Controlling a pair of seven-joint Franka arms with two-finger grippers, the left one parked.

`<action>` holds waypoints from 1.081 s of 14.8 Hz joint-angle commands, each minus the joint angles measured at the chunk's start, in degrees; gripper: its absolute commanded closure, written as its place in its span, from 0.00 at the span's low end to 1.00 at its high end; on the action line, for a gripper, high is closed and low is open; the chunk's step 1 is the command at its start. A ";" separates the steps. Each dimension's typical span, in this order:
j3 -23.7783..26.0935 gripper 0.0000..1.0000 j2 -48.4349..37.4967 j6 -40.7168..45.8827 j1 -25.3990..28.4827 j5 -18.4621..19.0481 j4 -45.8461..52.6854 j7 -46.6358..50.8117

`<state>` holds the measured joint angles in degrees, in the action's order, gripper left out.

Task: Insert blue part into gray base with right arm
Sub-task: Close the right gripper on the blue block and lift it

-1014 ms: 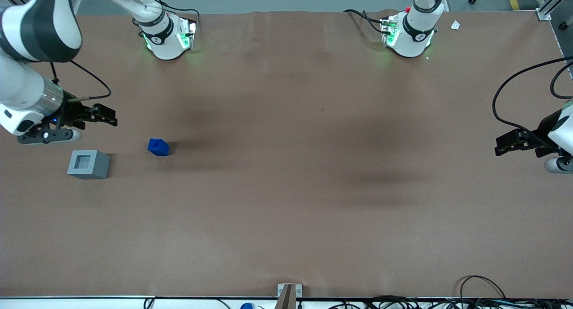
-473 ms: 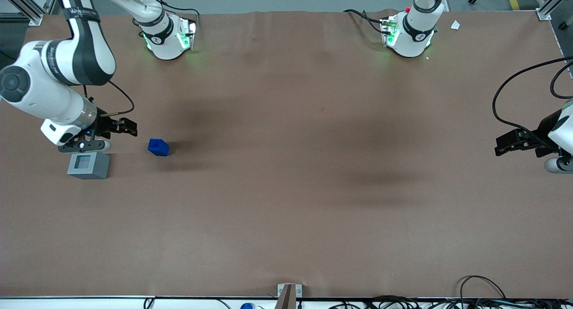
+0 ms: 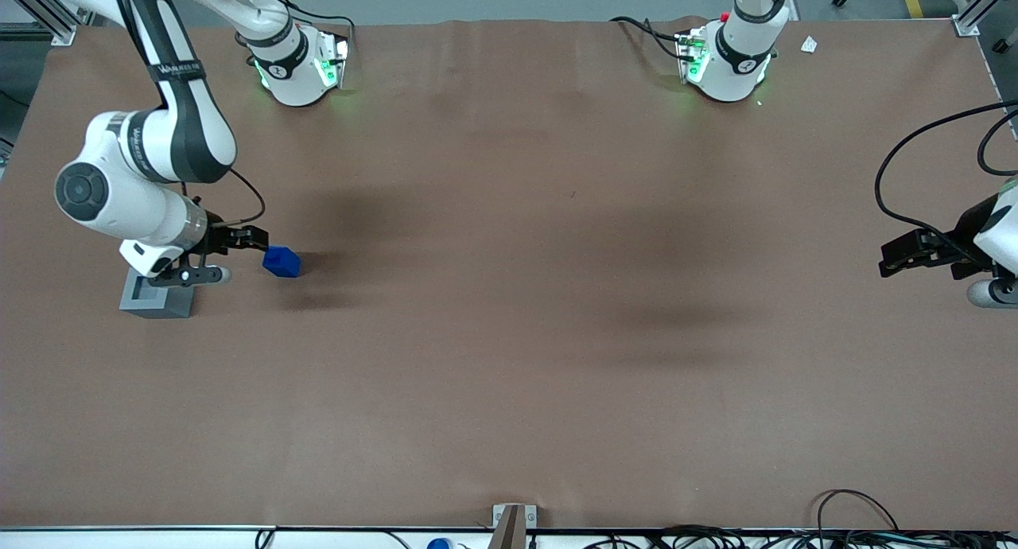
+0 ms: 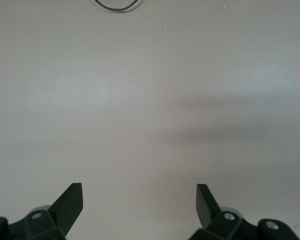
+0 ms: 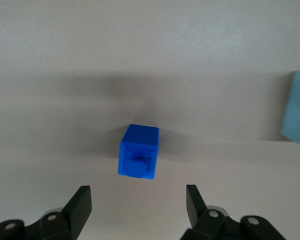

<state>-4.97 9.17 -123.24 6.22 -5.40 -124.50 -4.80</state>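
The blue part (image 3: 281, 261) stands on the brown table with its stud up; it also shows in the right wrist view (image 5: 138, 152). The gray base (image 3: 155, 301) sits beside it toward the working arm's end of the table, partly covered by the arm's wrist; an edge of it shows in the wrist view (image 5: 296, 110). My right gripper (image 3: 253, 240) is open and empty, right next to the blue part and above the table. In the wrist view the gripper (image 5: 138, 202) has both fingers spread wide, with the blue part just ahead of the gap.
The brown table (image 3: 509, 334) stretches wide toward the parked arm's end. Two arm bases (image 3: 298, 64) stand at the edge farthest from the front camera. Cables (image 3: 859, 509) lie at the near edge.
The right arm has come down over the gray base, bringing the open gripper closer to the blue part. The blue part and gray base have not moved.
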 commanded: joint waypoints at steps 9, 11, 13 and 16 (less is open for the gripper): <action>-0.39 0.23 5.07 -14.57 2.04 -2.33 -7.34 0.49; -0.39 0.25 5.60 -14.57 2.04 -2.42 -7.43 0.49; -0.39 0.32 5.95 -14.57 2.04 -2.33 -7.43 0.58; -0.39 0.59 5.95 -13.96 1.95 -2.33 -7.08 0.66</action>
<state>-4.99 15.66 -136.94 7.73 -6.71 -130.95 -4.69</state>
